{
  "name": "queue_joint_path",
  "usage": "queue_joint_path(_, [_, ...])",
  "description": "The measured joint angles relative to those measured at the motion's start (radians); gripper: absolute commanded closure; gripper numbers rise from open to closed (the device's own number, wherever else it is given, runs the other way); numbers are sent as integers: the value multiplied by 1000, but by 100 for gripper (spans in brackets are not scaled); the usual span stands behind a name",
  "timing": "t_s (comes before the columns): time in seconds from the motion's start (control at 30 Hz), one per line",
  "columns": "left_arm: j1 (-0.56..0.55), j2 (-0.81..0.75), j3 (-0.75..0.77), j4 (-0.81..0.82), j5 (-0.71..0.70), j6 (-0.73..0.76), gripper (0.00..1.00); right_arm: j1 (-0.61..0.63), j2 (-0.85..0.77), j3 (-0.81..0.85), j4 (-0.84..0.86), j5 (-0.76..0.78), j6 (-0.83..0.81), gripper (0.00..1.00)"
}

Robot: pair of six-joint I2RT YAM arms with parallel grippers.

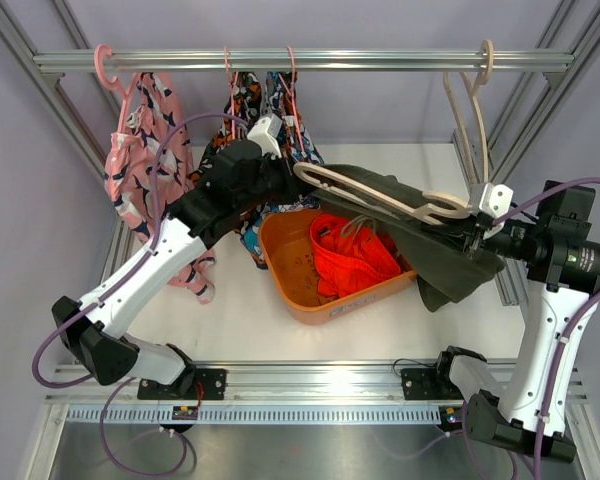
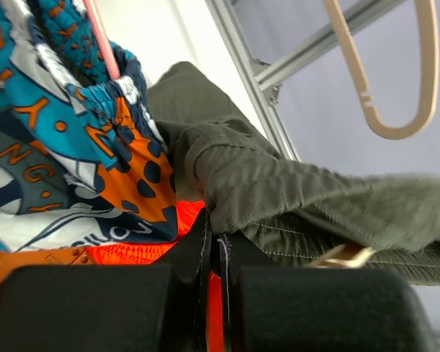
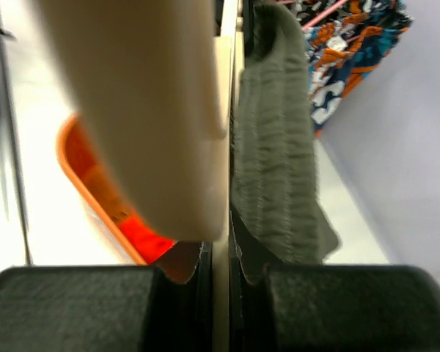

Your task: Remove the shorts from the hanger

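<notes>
1. Done, as far as you can see: one pair of orange-red shorts (image 1: pixel 355 258) lies loose in the orange bin (image 1: pixel 292 262) at the middle of the tabletop (image 1: pixel 240 310). An empty hanger (image 2: pixel 425 59) hangs from the rail (image 1: pixel 380 60) toward the far right corner.
2. In hand: the olive shorts (image 1: pixel 420 240) are draped over a beige hanger (image 1: pixel 442 203), which is off the rail and held above the bin's right side. They are not free of it yet.
3. Your right pincer (image 3: pixel 218 253) is pressed together on the flat of the beige hanger.
4. Your left pincer (image 2: pixel 214 249) is pressed nearly shut at the other end. It appears to pinch the edge of the olive cloth, though the contact itself is hard to see.
5. Left, by my reading: slide the olive pair off and let it drop. Then come the blue-and-orange printed shorts (image 1: pixel 250 100) over the middle of the far edge and the pink printed shorts (image 1: pixel 145 150) at the far left corner, all on hangers.
6. In the way: the printed pairs hang just beside your left wrist and crowd it. Watch that the olive waistband does not catch on the hanger's end.
</notes>
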Motion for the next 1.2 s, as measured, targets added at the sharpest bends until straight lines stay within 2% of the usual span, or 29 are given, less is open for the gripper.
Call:
queue_joint_path(0.23, [10,-16,-99,122,106,8,99,-3,-8,-26,34,-89,290,100])
queue_joint_path(0.37, [-15,-16,-104,164,114,19,98,-13,-15,-74,163,-122,481,100])
queue_joint_path(0.6, [-48,-14,-107,251,106,8,98,-27,-27,-154,584,-78,895,100])
queue_joint_path(0.77, [-71,-5,-106,371,105,-15,98,-27,-16,-193,906,-21,1175,100])
queue_joint_path(1.03, [-106,53,-60,527,126,-42,98,3,-3,-270,1307,53,1511,100])
queue_joint_path(1.2, [-205,130,-74,516,214,-37,98,40,-7,-300,1531,154,1711,100])
